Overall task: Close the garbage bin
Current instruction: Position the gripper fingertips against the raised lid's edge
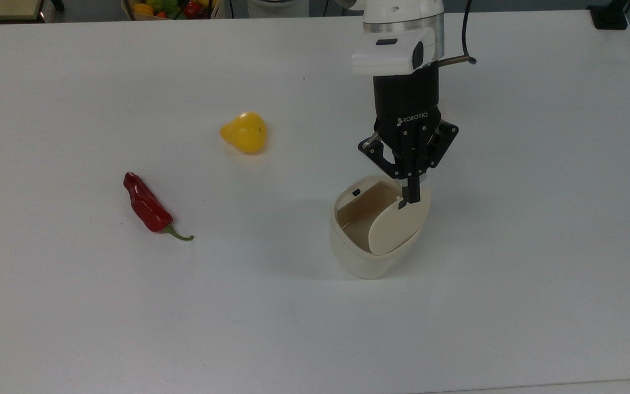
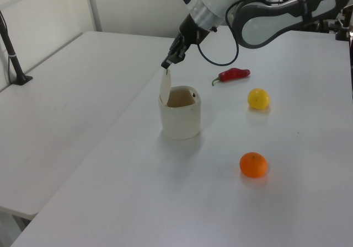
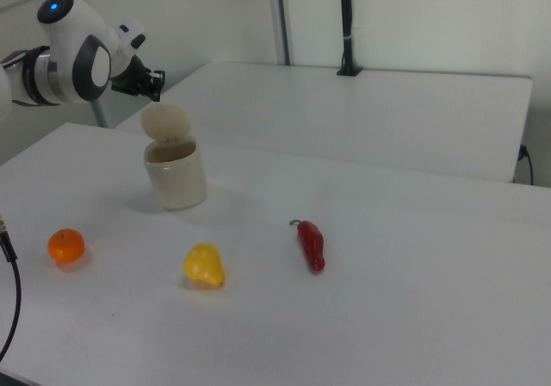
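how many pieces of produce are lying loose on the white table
3. In the right view, the orange lies at the right view's left, the yellow fruit in the middle front, the red chili pepper to its right. More may hide inside the garbage bin.

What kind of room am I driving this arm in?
Most likely a robotics lab or test cell: plain white tables pushed together, staged props such as a red chili and an orange, and a crate of toy produce behind the table.

The garbage bin (image 1: 367, 257) looks smooth matt plastic (its lid (image 1: 397, 227) too); the red pepper (image 1: 145, 205) is glossy, the table (image 1: 129, 317) matt.
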Robot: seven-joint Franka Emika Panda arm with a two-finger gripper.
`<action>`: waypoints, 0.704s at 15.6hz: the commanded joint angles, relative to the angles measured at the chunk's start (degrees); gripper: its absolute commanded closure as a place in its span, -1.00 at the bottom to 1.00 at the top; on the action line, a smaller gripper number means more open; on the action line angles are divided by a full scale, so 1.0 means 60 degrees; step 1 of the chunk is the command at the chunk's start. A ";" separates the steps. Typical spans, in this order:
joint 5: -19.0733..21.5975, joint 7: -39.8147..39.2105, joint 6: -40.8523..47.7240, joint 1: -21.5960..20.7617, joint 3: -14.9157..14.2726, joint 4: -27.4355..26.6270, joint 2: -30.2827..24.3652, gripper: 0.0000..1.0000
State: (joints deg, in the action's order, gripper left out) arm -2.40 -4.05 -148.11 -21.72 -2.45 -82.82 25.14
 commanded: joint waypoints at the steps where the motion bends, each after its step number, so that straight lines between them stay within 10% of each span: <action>1: 0.0223 -0.0350 0.0397 0.0046 0.0042 -0.0187 -0.0191 1.00; 11: 0.0253 -0.0336 0.0280 0.0075 0.0057 -0.0187 -0.0411 1.00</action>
State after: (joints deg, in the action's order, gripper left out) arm -2.38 -4.12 -147.07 -21.66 -2.45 -82.70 23.46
